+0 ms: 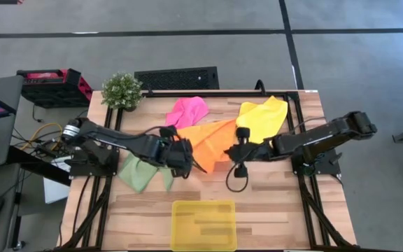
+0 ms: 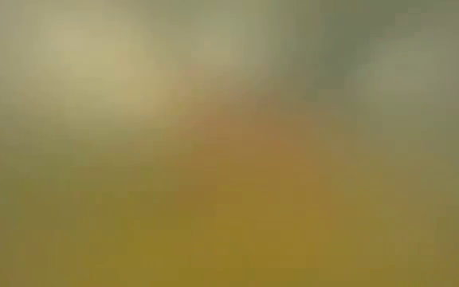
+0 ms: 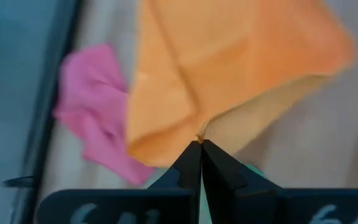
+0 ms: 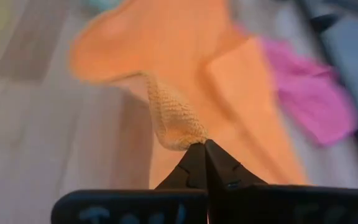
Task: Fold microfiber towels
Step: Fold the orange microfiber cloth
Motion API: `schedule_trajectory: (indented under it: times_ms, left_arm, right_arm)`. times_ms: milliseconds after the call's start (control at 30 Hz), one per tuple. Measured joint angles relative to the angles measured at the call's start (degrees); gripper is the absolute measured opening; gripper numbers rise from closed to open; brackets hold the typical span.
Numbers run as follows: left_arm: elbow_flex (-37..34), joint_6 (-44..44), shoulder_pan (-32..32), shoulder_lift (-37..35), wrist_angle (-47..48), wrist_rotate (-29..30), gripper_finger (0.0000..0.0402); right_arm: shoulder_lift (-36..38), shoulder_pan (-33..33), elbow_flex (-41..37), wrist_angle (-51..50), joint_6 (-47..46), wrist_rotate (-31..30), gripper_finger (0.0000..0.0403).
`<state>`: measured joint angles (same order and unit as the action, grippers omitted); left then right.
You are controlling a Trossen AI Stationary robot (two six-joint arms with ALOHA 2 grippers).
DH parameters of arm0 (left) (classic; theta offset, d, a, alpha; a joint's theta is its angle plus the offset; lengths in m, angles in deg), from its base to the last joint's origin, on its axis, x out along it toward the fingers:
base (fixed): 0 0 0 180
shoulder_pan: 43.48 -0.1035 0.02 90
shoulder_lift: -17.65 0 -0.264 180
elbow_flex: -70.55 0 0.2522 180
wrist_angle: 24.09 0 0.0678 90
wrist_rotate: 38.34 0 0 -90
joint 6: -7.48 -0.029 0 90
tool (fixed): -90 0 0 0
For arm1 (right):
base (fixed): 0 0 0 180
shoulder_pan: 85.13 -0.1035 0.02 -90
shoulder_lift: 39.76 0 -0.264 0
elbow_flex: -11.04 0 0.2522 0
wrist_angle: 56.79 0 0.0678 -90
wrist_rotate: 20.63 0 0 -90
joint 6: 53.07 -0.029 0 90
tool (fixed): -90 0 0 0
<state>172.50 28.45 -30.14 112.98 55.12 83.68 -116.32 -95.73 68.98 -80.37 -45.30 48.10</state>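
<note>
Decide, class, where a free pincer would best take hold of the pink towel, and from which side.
Probably at the pink towel's far edge, coming down from above. It lies crumpled and low on the table, and its near part tucks against the orange towel, which both pincers already pinch.

No readable text, label or number anywhere; the pale marks on both wrist mounts are too blurred.
</note>
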Motion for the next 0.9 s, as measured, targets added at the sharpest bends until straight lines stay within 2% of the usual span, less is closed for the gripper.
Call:
schedule_trajectory:
  times_ms: [167, 367, 600, 700, 900]
  left_arm:
    - [0.0, 1.3, -0.3, -2.4, 0.3, 10.2, 0.0]
    - [0.0, 1.3, -2.5, -3.0, 0.4, 18.3, 0.0]
    - [0.0, -1.0, -7.3, -3.3, 0.0, 26.2, 0.0]
    - [0.0, -3.5, -10.0, -3.6, -3.0, 29.3, 0.0]
    - [0.0, -16.4, -16.1, -4.3, -14.1, 30.0, 0.0]
  right_arm:
    - [6.0, 1.6, 0.0, -0.1, 1.1, -8.0, 0.0003]
    - [12.0, 5.3, 0.1, 0.0, 1.9, -16.1, 0.0001]
    - [16.4, 11.3, 0.1, 0.6, 5.3, -17.4, 0.0002]
    - [17.5, 14.4, 0.1, 3.2, 8.6, -18.8, 0.0002]
    - [19.0, 20.3, 0.2, 11.7, 16.4, -19.5, 0.0003]
